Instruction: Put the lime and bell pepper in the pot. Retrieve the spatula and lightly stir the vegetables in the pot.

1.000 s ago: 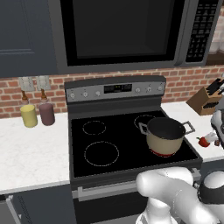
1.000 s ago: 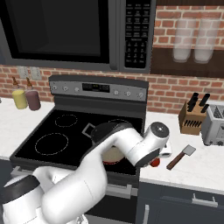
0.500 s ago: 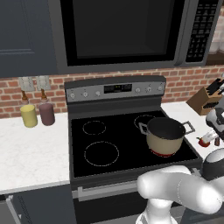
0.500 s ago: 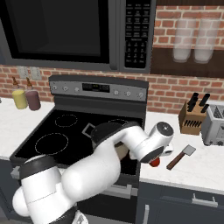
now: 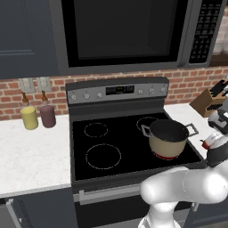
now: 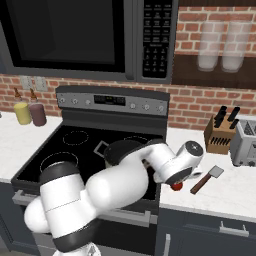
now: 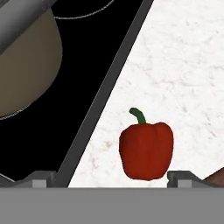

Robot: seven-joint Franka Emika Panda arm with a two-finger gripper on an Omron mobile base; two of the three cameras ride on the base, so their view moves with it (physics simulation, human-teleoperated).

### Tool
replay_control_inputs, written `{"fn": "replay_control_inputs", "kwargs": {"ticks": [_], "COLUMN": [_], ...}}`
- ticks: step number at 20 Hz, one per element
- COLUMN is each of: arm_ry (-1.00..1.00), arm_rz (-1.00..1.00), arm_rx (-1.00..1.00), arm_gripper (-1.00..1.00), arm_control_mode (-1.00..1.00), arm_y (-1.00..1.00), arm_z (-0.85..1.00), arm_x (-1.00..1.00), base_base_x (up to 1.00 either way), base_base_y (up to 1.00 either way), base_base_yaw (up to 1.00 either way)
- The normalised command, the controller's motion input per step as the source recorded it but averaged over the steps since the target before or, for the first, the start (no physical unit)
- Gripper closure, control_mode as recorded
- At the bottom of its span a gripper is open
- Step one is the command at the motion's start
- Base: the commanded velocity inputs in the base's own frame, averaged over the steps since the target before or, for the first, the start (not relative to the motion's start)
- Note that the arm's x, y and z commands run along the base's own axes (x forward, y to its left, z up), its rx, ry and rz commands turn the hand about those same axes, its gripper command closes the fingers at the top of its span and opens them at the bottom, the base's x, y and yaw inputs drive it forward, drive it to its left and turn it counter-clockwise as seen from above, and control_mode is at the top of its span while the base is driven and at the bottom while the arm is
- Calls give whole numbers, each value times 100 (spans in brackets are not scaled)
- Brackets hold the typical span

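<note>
A white robot arm bends low over the bench [image 6: 225,192] to the right of a black stove [image 5: 129,147] in a simulated kitchen, its end effector [image 7: 109,177] poised directly above the pepper [image 7: 146,150]. In the hand view the two dark fingertips [image 7: 41,177] stand wide apart at the bottom edge, one over the stove's rim and one over the white stone, with the pepper between them and nothing in their grasp. The red pepper, its green stem up, rests on the bench just beside the stove's edge; in the right base view it peeks out red beneath the wrist [image 6: 176,186], and in the left base view a sliver of red shows at the far right [image 5: 205,144].

The pot [image 5: 168,138] sits on the stove's front right burner, its dark inside open to the camera and its red bottom rim visible; its tan wall curves into the upper left of the hand view [image 7: 30,65], close to the pepper but apart from it. The spatula [image 6: 206,179] lies on the bench just right of the pepper, brown handle towards the front, pale blade towards the wall.

A knife block [image 6: 219,135] and a toaster [image 6: 245,142] stand farther back on the right. Two jars, one yellow [image 5: 29,117] and one maroon [image 5: 47,116], stand against the brick wall left of the stove, under a wall cabinet.
</note>
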Motion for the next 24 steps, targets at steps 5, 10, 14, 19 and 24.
{"fn": "replay_control_inputs", "kwargs": {"ticks": [5,10,14,19,24], "arm_ry": [1,1,0,0,0], "arm_rz": [0,0,0,0,0], "arm_rx": [0,0,0,0,0], "arm_gripper": [-100,-100,-100,-100,-100], "arm_control_mode": [-100,-100,-100,-100,-100], "arm_y": [-11,-11,-9,-7,1], "arm_z": [-22,-31,-28,-19,-14], "arm_x": [18,19,10,0,0], "base_base_x": [0,0,0,0,0], "base_base_y": [0,0,0,0,0], "base_base_yaw": [0,0,0,0,0]}}
